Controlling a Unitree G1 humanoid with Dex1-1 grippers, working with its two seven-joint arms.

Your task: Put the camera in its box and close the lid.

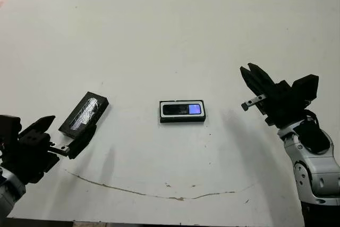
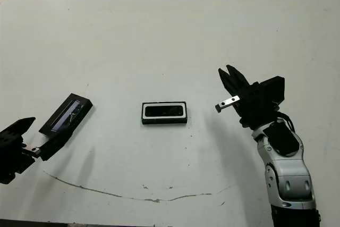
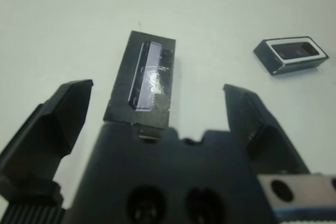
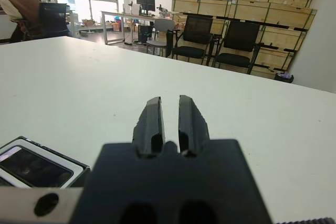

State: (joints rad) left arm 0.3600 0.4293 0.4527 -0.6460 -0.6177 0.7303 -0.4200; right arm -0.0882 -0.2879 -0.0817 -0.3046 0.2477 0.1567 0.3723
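Low in the left of the frame the left gripper (image 1: 61, 136) hangs just short of the lid (image 1: 84, 112), its jaws spread wide and holding nothing — the wrist view shows the black cover with its silvery strip lying between the two spread fingers' line of reach, flat on the white desk (image 1: 170, 35). In the middle of the frame sits the box (image 1: 182, 111), and the camera (image 1: 182, 109) already lies inside it, the bluish patch at its right end. So what is left, I'd say, is the lid. To do that well the jaws should straddle the lid across its narrow width, square to its long sides, and lift it level. At the right of the frame the right gripper (image 1: 255, 81) hovers well apart from the box, jaws nearly together with only a thin slit, empty.
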